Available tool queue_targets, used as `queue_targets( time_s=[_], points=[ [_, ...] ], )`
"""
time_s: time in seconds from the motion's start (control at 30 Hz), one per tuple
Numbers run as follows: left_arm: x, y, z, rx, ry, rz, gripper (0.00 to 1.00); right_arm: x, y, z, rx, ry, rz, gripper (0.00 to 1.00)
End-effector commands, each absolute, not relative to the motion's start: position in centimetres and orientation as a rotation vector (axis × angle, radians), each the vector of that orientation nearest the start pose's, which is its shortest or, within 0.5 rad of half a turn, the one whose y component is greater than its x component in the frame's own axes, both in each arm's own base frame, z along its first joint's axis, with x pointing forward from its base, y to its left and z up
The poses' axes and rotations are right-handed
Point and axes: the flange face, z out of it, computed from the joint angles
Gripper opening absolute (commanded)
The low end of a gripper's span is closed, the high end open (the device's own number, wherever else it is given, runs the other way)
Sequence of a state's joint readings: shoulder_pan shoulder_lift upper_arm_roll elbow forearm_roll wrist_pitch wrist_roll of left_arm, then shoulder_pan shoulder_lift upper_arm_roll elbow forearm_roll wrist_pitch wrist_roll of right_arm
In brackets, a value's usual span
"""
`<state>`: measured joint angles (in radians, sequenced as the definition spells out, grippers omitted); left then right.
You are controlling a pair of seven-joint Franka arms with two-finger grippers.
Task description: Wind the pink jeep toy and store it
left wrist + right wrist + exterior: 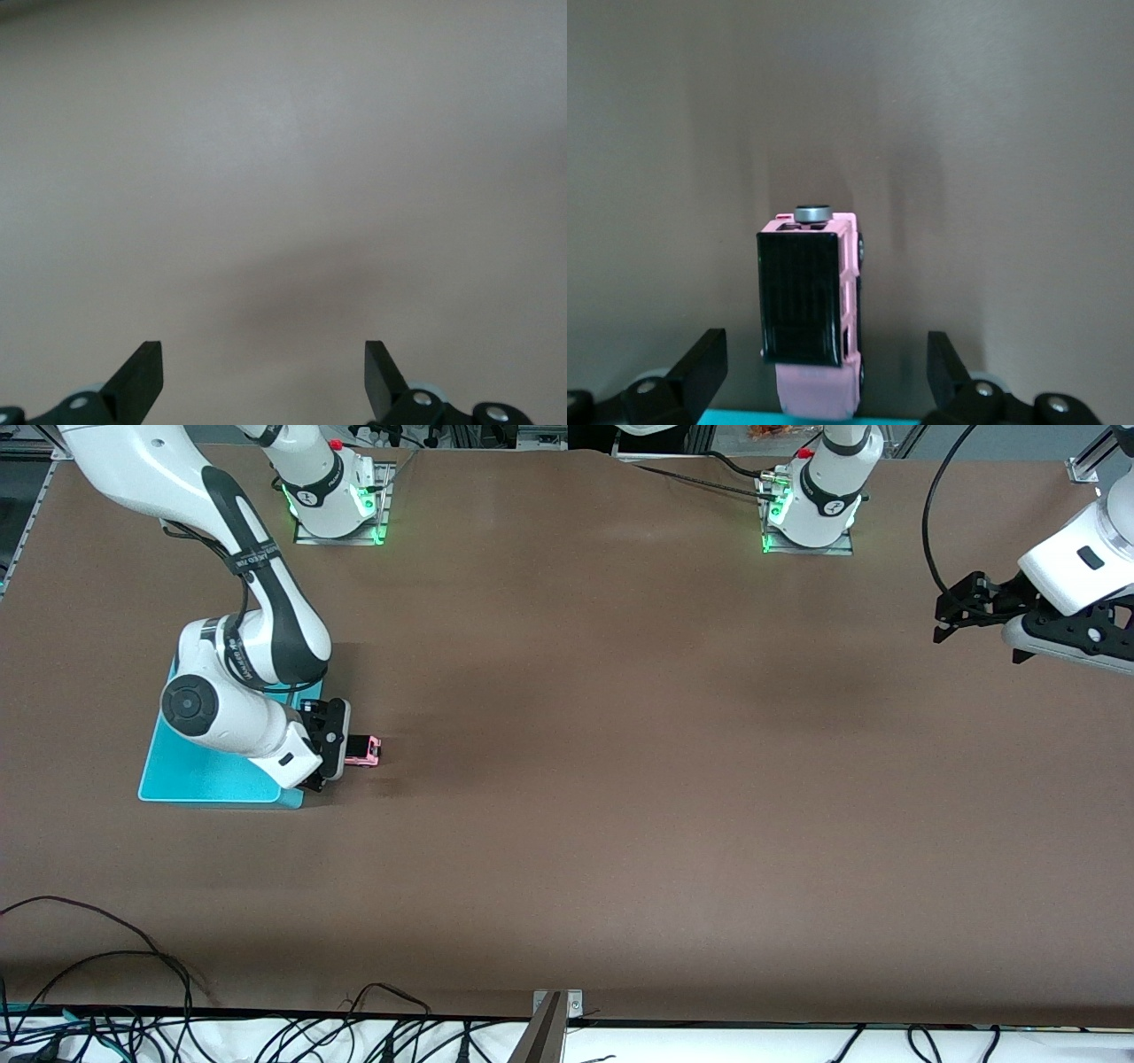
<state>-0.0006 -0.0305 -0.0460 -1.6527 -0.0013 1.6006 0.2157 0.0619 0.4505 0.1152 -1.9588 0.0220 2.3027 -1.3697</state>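
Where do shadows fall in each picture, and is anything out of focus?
Front view: a soft shadow on the table beside the pink jeep toy. Right wrist view: dark streaks of shadow past the sharp jeep; the right gripper fingers look soft. Left wrist view: a blurred shadow ahead of the left gripper.

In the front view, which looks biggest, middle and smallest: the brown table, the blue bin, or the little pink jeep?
Largest to smallest in the front view:
1. Brown table, filling nearly the whole picture.
2. Blue bin, partly hidden under the right arm.
3. Pink jeep, tiny, beside the bin.
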Motion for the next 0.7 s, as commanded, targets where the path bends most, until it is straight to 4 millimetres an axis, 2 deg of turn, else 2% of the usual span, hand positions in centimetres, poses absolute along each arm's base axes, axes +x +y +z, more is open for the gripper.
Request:
queue_targets(
  time_s=[0.0, 0.23, 0.3, 0.4, 0.5, 0.57, 0.67],
  points=[
    [54.7, -2.4, 61.3, -3.106, 0.376, 0.054, 1.00, 57.1, 10.4, 22.0, -2.158, -2.148, 0.014, 1.00],
    [54.6, -2.5, 61.2, -3.138, 0.309, 0.067, 1.00, 55.3, 11.2, 20.0, -2.161, -2.185, -0.056, 0.98],
    [54.6, -2.6, 61.3, -3.137, 0.306, 0.065, 1.00, 55.2, 11.2, 19.9, -2.157, -2.190, -0.056, 0.84],
    [54.6, -2.8, 61.4, -3.128, 0.313, 0.063, 1.00, 55.3, 11.2, 20.1, -2.117, -2.231, -0.057, 0.49],
    [54.6, -2.6, 61.4, -3.129, 0.308, 0.063, 1.00, 55.6, 11.2, 20.6, -2.094, -2.259, -0.070, 0.26],
    [54.6, -2.3, 61.4, -3.130, 0.299, 0.063, 1.00, 55.9, 11.2, 21.1, -2.101, -2.264, -0.081, 0.18],
    [54.7, -1.6, 61.3, -3.133, 0.280, 0.065, 1.00, 56.0, 11.3, 22.0, -2.100, -2.252, -0.062, 0.13]
  ],
)
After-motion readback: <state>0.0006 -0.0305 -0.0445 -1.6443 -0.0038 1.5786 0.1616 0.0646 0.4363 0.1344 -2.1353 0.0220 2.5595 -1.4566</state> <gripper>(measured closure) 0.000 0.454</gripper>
